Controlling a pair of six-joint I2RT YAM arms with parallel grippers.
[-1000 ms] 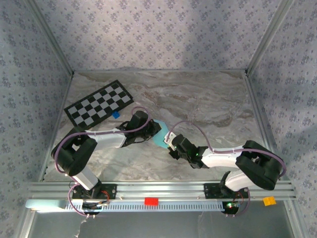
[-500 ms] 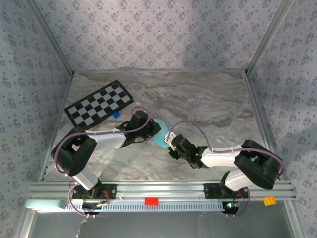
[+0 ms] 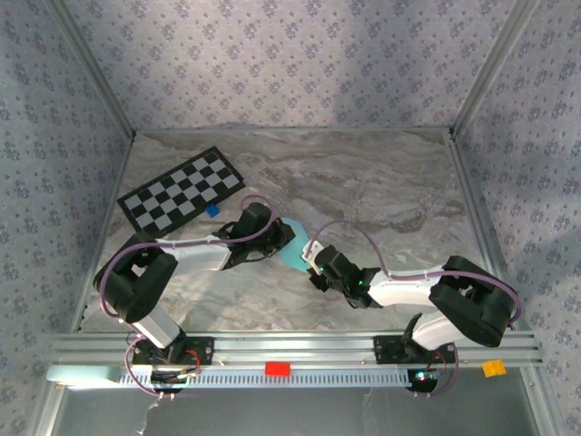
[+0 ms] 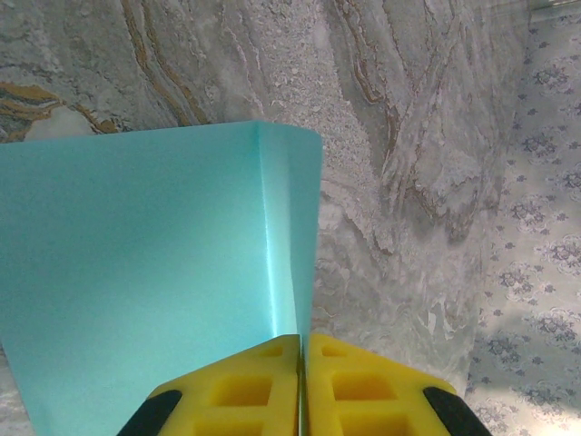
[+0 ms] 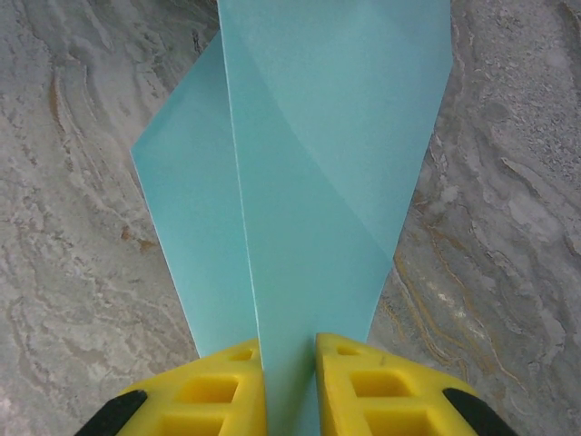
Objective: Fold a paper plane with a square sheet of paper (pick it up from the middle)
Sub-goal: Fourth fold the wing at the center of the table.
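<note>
Two claws meet on one sheet near the middle of the counter [image 3: 381, 182]. Start at the far left: the checkerboard card [image 3: 182, 189] lies flat there, and the dark-blue block [image 3: 212, 210] sits just beside its near right corner.

Right of that, your left claw [image 3: 280, 238] is clenched on the left edge of the square sheet of paper [image 3: 295, 245]. In the left wrist view the yellow pads [image 4: 245, 386] of this claw [image 4: 302, 341] are pressed together with the light blue sheet [image 4: 154, 263] pinched in the seam. A straight crease runs up from the jaws, with a narrow flap on its right side.

On the sheet's right near side, your right claw [image 3: 313, 259] is part open around it. In the right wrist view the paper [image 5: 318, 182] passes between the two yellow pads [image 5: 222, 391] of that claw [image 5: 290, 350], which stand a little apart. Here the sheet shows two overlapping layers, a slanted edge showing through the upper one.

The paper is held by the left claw only. You cannot tell from these views whether any part of it touches the marbled surface.
</note>
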